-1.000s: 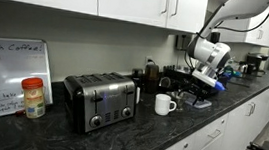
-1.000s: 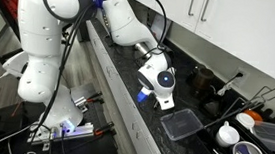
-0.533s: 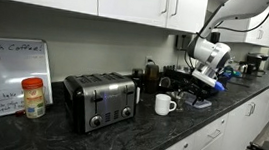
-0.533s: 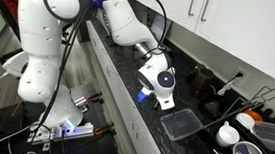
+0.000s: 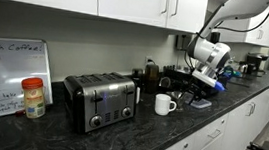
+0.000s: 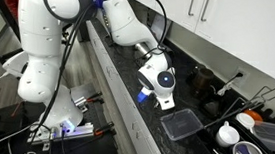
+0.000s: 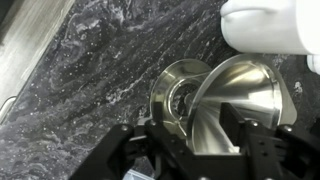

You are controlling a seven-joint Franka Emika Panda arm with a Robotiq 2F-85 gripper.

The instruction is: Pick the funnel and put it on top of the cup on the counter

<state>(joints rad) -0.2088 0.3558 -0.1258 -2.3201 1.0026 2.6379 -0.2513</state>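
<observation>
In the wrist view the silvery metal funnel (image 7: 235,95) stands upright on the dark veined counter (image 7: 100,60). My gripper (image 7: 192,140) reaches down over it, with one dark finger (image 7: 232,130) inside the cone and one outside, closing on it. The white cup (image 7: 262,25) stands just beyond the funnel at the top right. In both exterior views the gripper (image 5: 200,84) (image 6: 162,90) is low over the counter. The cup (image 5: 164,104) stands a little way from it, toward the toaster. The funnel shows beside the cup in the first exterior view.
A steel toaster (image 5: 100,101) and a red-lidded jar (image 5: 34,98) stand further along the counter. A dark tray (image 6: 181,123), white bowls (image 6: 230,135) and dark appliances (image 5: 152,77) crowd the area around the gripper. The counter edge drops to white drawers (image 5: 203,143).
</observation>
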